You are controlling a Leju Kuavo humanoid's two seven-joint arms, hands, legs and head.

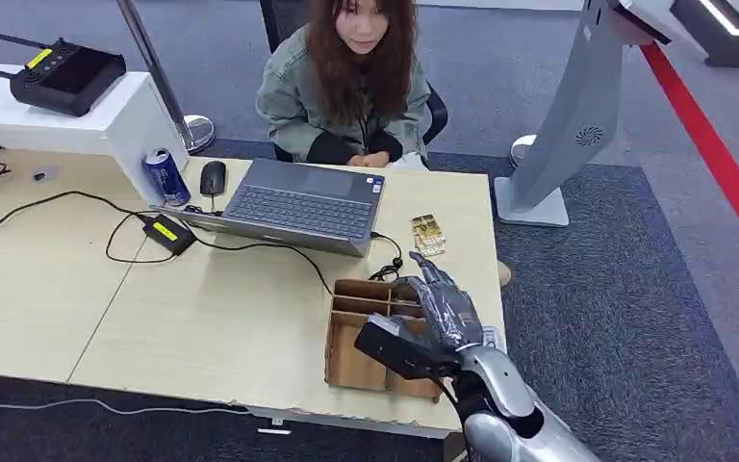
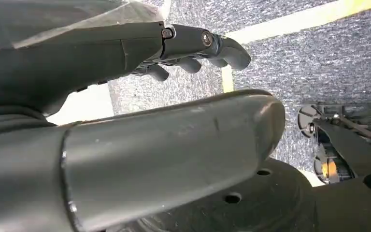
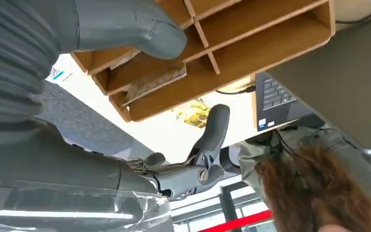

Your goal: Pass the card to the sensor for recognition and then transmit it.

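Card [image 3: 155, 83] in box [image 3: 251, 53] under right hand [image 1: 440, 310]

I stand at a pale wooden table [image 1: 202, 318] on blue-grey carpet [image 1: 625, 318]. A red barrier belt [image 1: 722, 164] runs off to my right. A grey kiosk stand [image 1: 563, 135] rises beyond the table, and a white counter [image 1: 77, 120] sits at my left.

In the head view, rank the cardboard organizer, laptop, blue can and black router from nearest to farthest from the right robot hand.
From the right robot hand:
1. Cardboard organizer, directly beneath it.
2. Laptop, mid-table.
3. Blue can, past the laptop's left edge.
4. Black router, far left on the white shelf.
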